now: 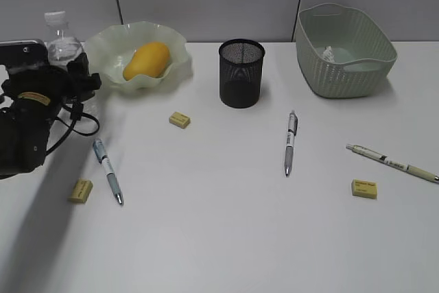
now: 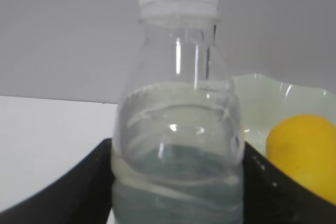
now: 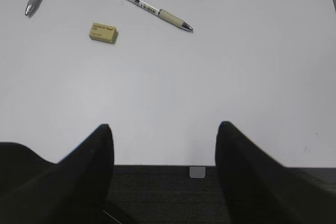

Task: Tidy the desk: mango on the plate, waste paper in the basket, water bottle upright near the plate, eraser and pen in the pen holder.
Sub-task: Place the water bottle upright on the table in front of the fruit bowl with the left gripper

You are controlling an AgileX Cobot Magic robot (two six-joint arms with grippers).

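The water bottle (image 1: 60, 36) stands upright at the far left, just left of the plate (image 1: 110, 42), and my left gripper (image 1: 66, 63) is shut on its body. In the left wrist view both black fingers (image 2: 79, 192) press the bottle (image 2: 178, 129). The mango (image 1: 147, 60) lies in the plate. The waste paper (image 1: 328, 53) lies inside the basket (image 1: 343, 73). The pen holder (image 1: 241, 73) stands at the centre back. Three pens (image 1: 108, 169) (image 1: 291, 142) (image 1: 391, 162) and three erasers (image 1: 180, 119) (image 1: 81, 191) (image 1: 364, 188) lie on the desk. My right gripper (image 3: 165, 129) hangs open and empty.
The right wrist view shows the desk's front edge under the open fingers, with an eraser (image 3: 103, 32) and a pen (image 3: 149, 7) farther ahead. The left arm's black body and cables (image 1: 27, 128) fill the left side of the desk (image 1: 226, 231).
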